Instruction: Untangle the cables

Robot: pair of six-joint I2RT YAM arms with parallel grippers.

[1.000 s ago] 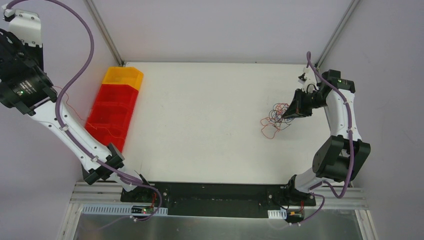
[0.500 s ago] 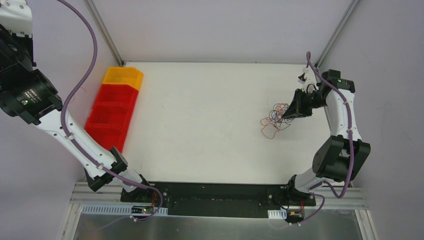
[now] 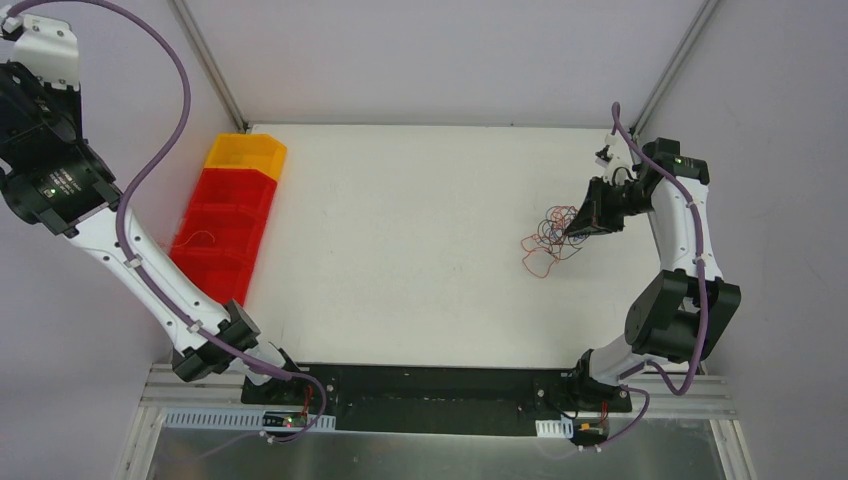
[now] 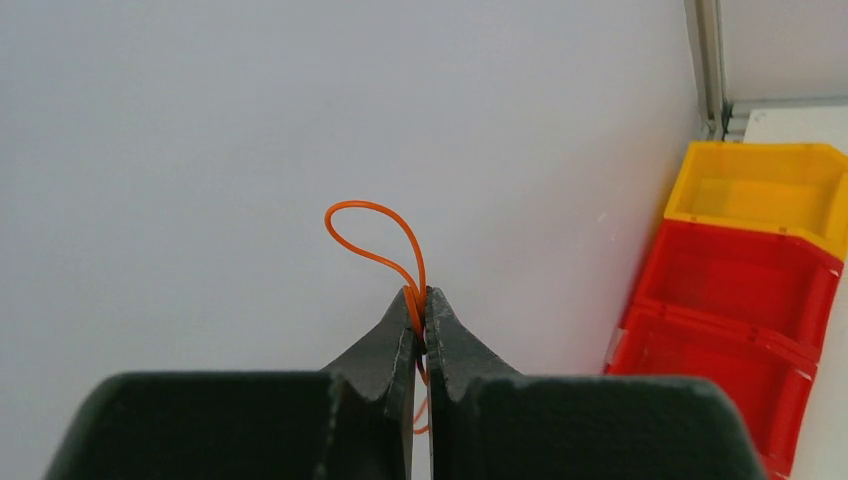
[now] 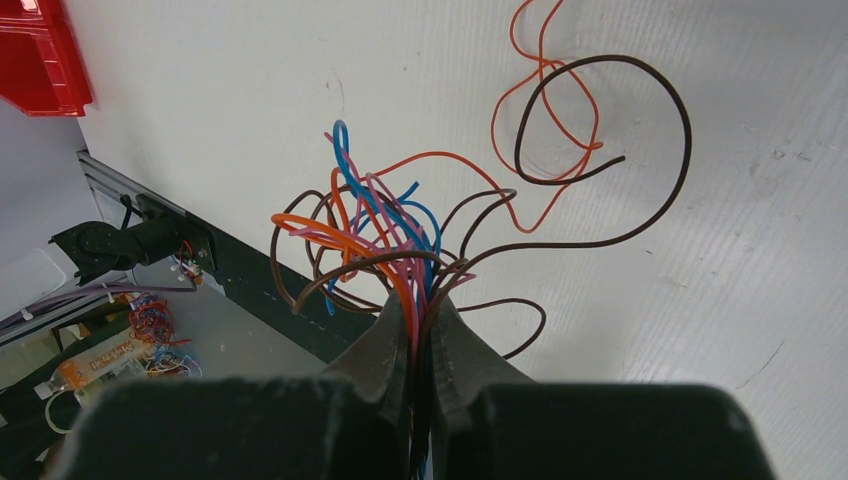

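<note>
A yellow bin [image 3: 246,154] and a row of red bins [image 3: 222,232] line the left edge of the white table [image 3: 400,290]. Well to the right of the bins, the cables [image 3: 548,240] hang over the table in a loose tangle. The right gripper [image 3: 573,233] is clamped on a bunch of their strands. Left of the bins, the left gripper [image 4: 421,297] faces the wall [image 4: 200,150]. It pinches a single orange wire [image 4: 360,204], whose loop stands above its tips. Since half a second ago the left arm has shifted slightly, and a thin orange strand [image 3: 203,238] now shows over a red bin. The right arm and tangle are unchanged.
</note>
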